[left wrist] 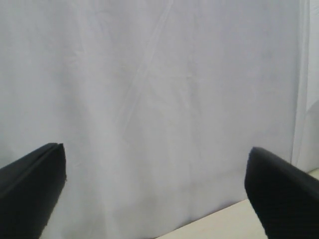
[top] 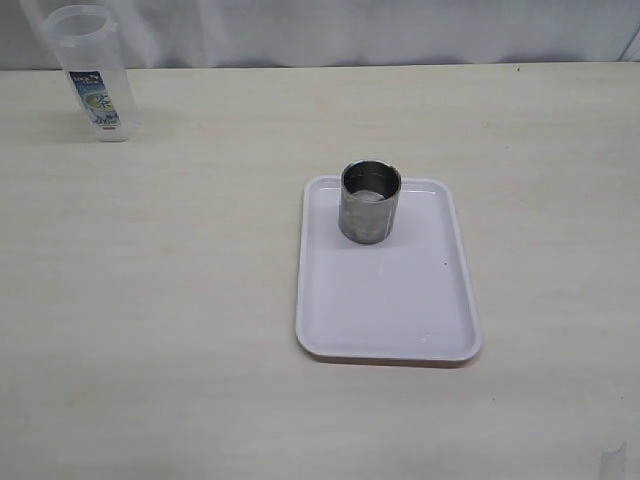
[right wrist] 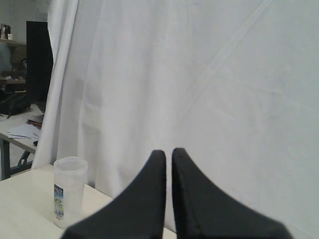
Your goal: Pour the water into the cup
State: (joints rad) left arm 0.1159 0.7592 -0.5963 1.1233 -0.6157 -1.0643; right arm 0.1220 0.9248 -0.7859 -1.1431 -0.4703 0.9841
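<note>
White tray (top: 388, 300) flat on pale table (top: 150, 300). Clear labelled container (right wrist: 69, 191) upright, ahead of right claw (right wrist: 168, 151), well apart. White curtain (right wrist: 224, 99) hangs beyond.

One cup (top: 370, 200), one tray (top: 400, 310), one bottle (top: 92, 75), one desk (top: 180, 300), one curtain (top: 350, 30); two grippers in all: one left gripper (left wrist: 157, 149), one right gripper (right wrist: 168, 154)

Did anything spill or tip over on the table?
No, nothing stands out. The cup stands upright on the white tray, and the clear container stands upright near the far left corner of the table. No puddle shows.
</note>
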